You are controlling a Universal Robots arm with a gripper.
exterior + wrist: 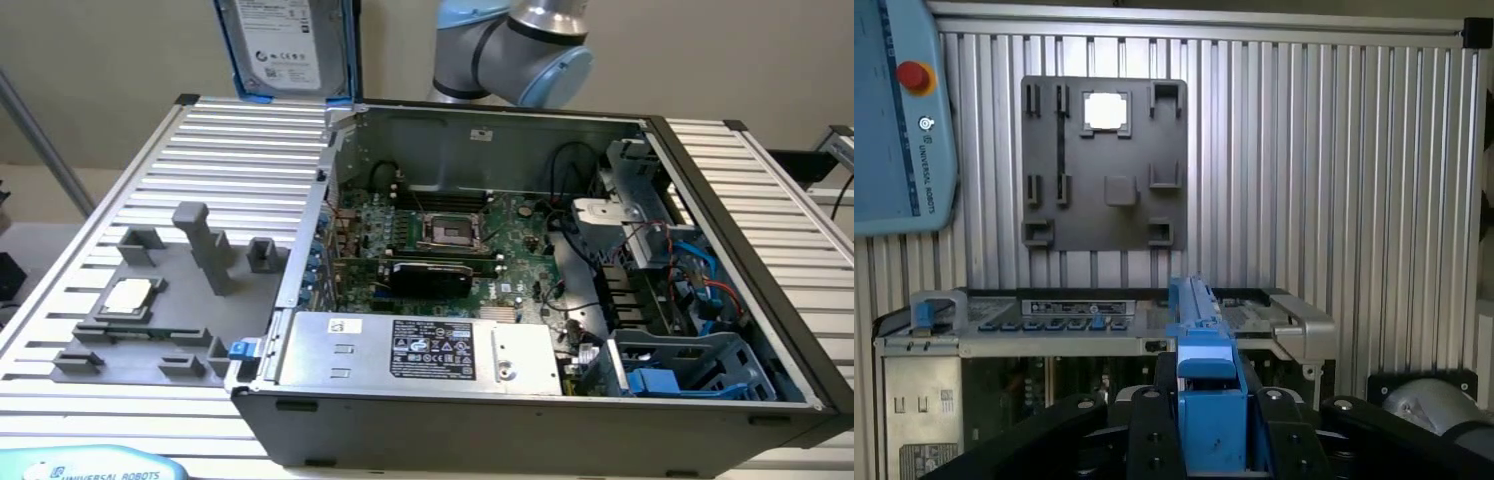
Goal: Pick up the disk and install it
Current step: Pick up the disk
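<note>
At the exterior view's far left, a pendant [80,468] marked "UNIVERSAL ROBOTS" is partly cut off. Next to it, a grey plate [147,345] carries a chip [128,297]. Near the rear edge of the table [240,150], just left of the rear corner of the open case [534,420], the disk [287,45] hangs upright. Its long axis is vertical and its white label faces the camera; the print is unreadable and the upper end is cut off. The power supply [427,350] bears a black label, also illegible. The arm [514,50] stands behind the case. Wrist view: the gripper [1206,425] has its jaws clamped on the blue-framed disk, seen edge-on, its long axis pointing away from the gripper.
</note>
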